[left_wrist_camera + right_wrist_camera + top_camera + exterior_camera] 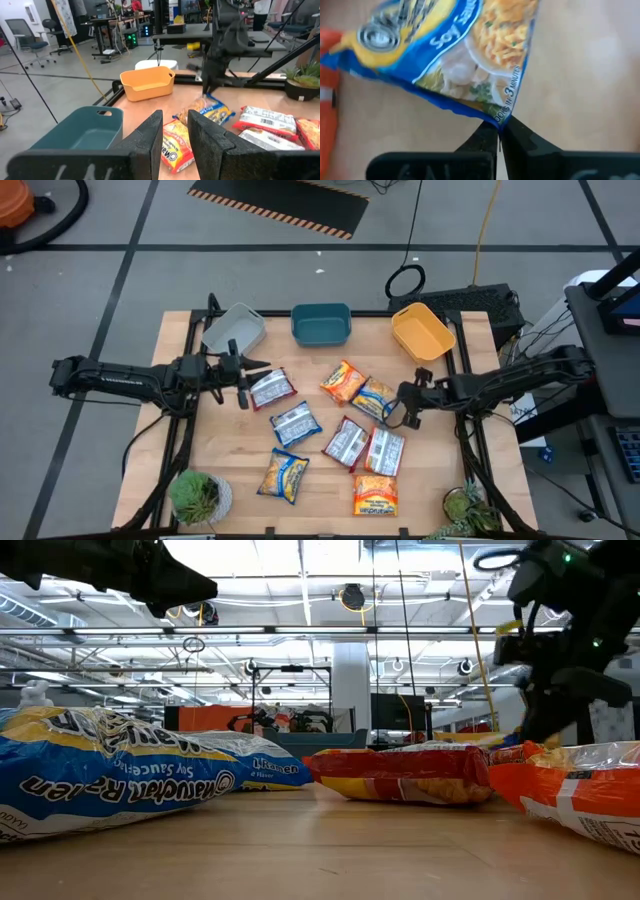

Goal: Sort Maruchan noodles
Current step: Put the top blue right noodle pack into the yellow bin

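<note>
Right now the right gripper (pixel 402 406) has its fingers pinched tight on a corner of a yellow-and-blue packet (pixel 377 398), mid-table right of centre, likely to lift it toward the yellow tub (pixel 422 332) at the far edge. Remaining Maruchan noodles (pixel 348 443) lie scattered across the table (pixel 420 490), unsorted. Left gripper (pixel 256 379) hovers at far left by the grey tub (pixel 233 328), fingers slightly apart, holding nothing.

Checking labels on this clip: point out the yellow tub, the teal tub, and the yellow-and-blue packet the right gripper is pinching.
yellow tub (pixel 421 332): high view, on its inner floor.
teal tub (pixel 320 324): high view, on its inner floor.
yellow-and-blue packet (pixel 470 55): right wrist view, on its printed face, above the pinched corner.
</note>
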Robot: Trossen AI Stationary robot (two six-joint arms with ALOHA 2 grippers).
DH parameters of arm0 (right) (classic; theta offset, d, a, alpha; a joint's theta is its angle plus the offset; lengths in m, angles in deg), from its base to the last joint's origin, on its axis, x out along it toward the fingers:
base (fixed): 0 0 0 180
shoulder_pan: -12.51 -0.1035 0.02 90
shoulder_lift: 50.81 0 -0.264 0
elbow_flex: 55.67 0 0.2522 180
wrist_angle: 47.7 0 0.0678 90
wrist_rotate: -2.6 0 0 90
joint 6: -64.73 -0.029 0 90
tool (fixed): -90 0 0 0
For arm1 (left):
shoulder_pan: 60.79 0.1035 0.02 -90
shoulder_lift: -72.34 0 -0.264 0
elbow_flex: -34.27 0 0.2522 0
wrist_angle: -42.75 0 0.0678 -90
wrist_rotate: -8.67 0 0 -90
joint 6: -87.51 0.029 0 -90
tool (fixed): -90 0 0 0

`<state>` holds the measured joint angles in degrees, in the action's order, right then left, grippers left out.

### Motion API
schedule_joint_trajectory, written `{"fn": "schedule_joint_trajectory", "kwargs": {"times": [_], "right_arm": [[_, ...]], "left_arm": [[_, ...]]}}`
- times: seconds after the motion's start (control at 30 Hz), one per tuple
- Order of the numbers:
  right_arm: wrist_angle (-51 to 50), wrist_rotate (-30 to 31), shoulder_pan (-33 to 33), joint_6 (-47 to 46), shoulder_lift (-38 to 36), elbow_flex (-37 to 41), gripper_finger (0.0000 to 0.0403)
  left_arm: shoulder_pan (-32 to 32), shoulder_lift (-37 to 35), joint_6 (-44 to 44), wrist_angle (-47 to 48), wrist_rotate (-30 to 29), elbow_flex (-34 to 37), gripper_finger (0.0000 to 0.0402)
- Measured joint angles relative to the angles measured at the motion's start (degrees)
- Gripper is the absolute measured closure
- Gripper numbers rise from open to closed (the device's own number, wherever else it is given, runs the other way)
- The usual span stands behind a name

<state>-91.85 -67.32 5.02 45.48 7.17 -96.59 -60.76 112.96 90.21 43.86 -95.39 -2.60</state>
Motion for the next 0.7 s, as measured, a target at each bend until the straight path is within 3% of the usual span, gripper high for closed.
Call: {"fn": "schedule_joint_trajectory", "kwargs": {"times": [0.3, 0.53, 0.7], "right_arm": [[-2.0, 9.4, 0.0, 7.0, -1.2, -6.3, 0.0402], [-0.1, 22.0, 0.0, 15.9, -1.2, -9.8, 0.0402], [7.5, 31.4, 0.0, 24.5, -1.2, -10.5, 0.0403]], "left_arm": [[0.0, 0.0, -1.5, 4.2, 0.0, 0.0, 0.0304], [-0.2, 0.0, -6.7, 8.5, 0.0, 0.0, 0.0304], [-1.0, 0.0, -10.6, 11.9, 0.0, 0.0, 0.0304]]}}
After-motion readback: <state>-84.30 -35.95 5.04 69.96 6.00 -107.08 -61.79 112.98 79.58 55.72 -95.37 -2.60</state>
